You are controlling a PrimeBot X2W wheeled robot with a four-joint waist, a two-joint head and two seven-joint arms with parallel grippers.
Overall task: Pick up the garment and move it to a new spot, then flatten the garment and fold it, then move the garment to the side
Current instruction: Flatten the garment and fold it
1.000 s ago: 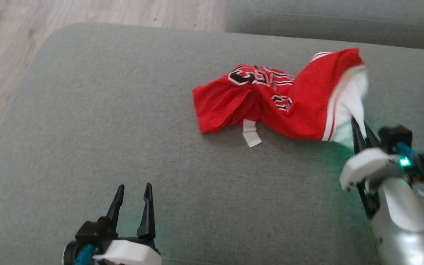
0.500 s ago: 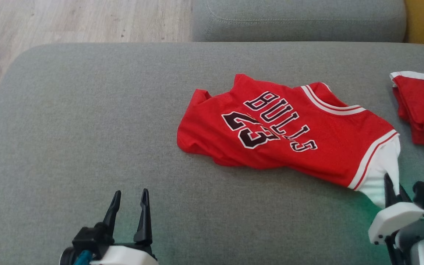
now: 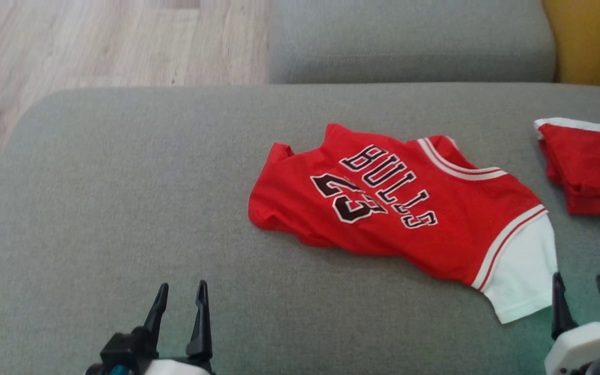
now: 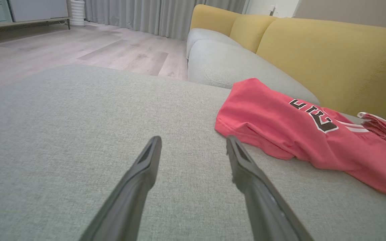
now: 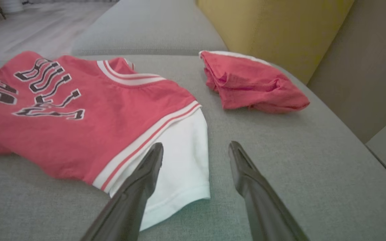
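At the far left of the head view, a pale wooden plank floor [image 3: 97, 47] runs past the rounded corner of a broad grey woven-fabric sofa seat [image 3: 123, 208]. Low on the left, the left gripper [image 3: 183, 285] hovers over bare upholstery with its two dark fingers spread wide and nothing between them. Its wrist view shows the same empty gap, with the cloth off to one side.

Towards the middle lies the red short-sleeved jersey with black-and-white "BULLS 23" lettering [image 3: 383, 208]. It is spread mostly flat on the seat, lettering up, with the white-striped neckline towards the back and the left end slightly rumpled. Its white sleeve [image 3: 521, 271] points to the lower right.

Just beside that sleeve, the right gripper [image 3: 578, 277] stands with its jaws wide apart and empty. In its wrist view one finger overlaps the sleeve's edge; whether it touches the cloth I cannot tell.

Further right, a second red garment with white trim [image 3: 591, 172] sits bunched, apart from the jersey. Behind are a grey back cushion [image 3: 409, 41] and a mustard-yellow cushion [image 3: 591, 41].
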